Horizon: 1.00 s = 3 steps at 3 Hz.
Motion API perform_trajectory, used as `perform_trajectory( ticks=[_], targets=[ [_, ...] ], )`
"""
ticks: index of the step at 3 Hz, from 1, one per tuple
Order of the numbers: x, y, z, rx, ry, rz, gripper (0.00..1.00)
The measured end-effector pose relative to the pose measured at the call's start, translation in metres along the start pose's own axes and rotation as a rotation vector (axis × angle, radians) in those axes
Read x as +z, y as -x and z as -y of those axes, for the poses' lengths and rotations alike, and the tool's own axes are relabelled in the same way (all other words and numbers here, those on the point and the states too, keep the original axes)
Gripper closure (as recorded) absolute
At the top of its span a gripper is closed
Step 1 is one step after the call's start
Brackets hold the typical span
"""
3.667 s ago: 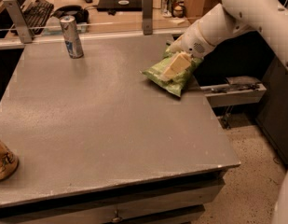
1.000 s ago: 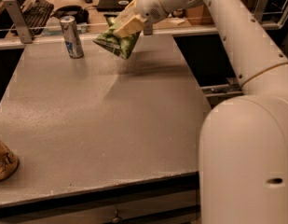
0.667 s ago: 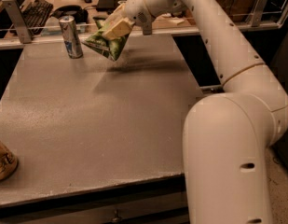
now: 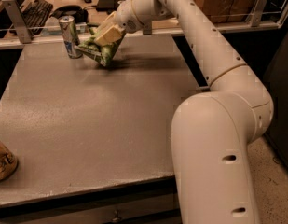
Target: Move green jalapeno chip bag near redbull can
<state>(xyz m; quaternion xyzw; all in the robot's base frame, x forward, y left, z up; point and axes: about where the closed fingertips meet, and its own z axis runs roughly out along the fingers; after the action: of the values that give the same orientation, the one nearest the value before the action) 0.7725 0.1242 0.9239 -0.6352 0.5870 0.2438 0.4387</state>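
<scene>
The green jalapeno chip bag (image 4: 99, 50) is light green and crinkly. It hangs tilted at the far left of the grey table (image 4: 97, 120), its lower corner touching or just above the surface. My gripper (image 4: 107, 33) is opening at the bag's upper part. The redbull can (image 4: 70, 36), slim and silver-blue, stands upright just left of the bag, with no gap showing.
A tan can with dark script (image 4: 3, 161) lies at the table's front left edge. A keyboard (image 4: 35, 8) and a metal rail post (image 4: 15, 14) sit behind the table's far edge. My large white arm (image 4: 218, 125) fills the right side.
My gripper carried the bag from the table's right side across to the far left, lowering it close beside the redbull can. The can has not moved.
</scene>
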Motion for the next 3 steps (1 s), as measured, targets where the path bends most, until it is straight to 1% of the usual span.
perform_trajectory(
  ticks=[1,2,3],
  targets=[
    [0.011,-0.003,0.002,0.009,-0.002,-0.011,0.51],
    [0.022,-0.004,0.004,0.017,-0.003,-0.012,0.2],
    [0.025,-0.003,0.005,0.016,-0.005,-0.012,0.0]
  ],
)
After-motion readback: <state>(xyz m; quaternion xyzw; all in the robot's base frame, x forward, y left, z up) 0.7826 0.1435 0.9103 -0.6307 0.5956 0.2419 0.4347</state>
